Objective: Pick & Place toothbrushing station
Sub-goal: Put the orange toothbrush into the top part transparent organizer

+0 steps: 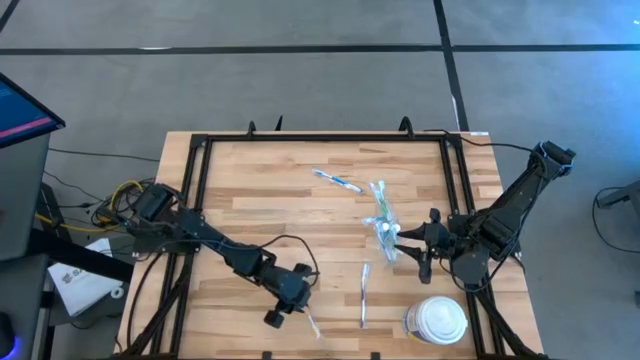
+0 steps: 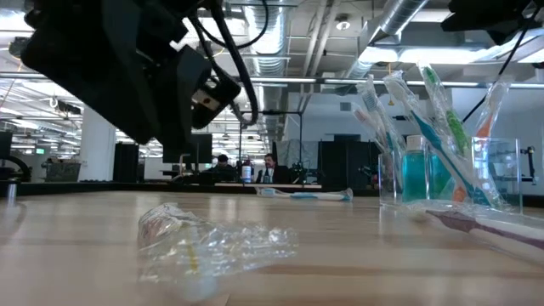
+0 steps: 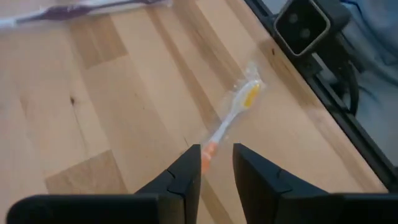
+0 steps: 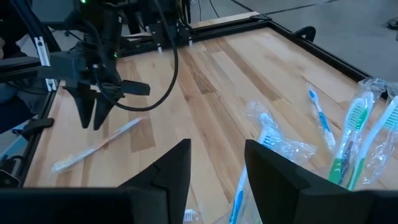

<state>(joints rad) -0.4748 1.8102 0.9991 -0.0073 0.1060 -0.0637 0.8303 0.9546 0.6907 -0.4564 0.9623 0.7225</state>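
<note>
1. High view: left gripper (image 1: 297,305) hangs near the bench's (image 1: 270,180) near edge, fingers narrowly parted astride the handle end of a wrapped brush (image 3: 231,112); its long axis runs straight away from them.
2. A second brush (image 1: 364,293) lies just right, well apart.
3. Right gripper (image 1: 418,247), fingers part open and empty, waits beside the cup (image 1: 386,233) of brushes; lidded tub (image 1: 437,320) nearer.

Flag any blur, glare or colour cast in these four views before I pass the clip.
Low view: the wrapped toothbrush nearest the lens is out of focus, and the left arm is a dark blurred mass; ceiling lights flare behind. Left wrist view: soft throughout, the fingers blurred at close range. High view: evenly lit, bluish floor, thin shadows. Right wrist view: the sharpest; wrappers around the cup's toothbrushes glint.
</note>
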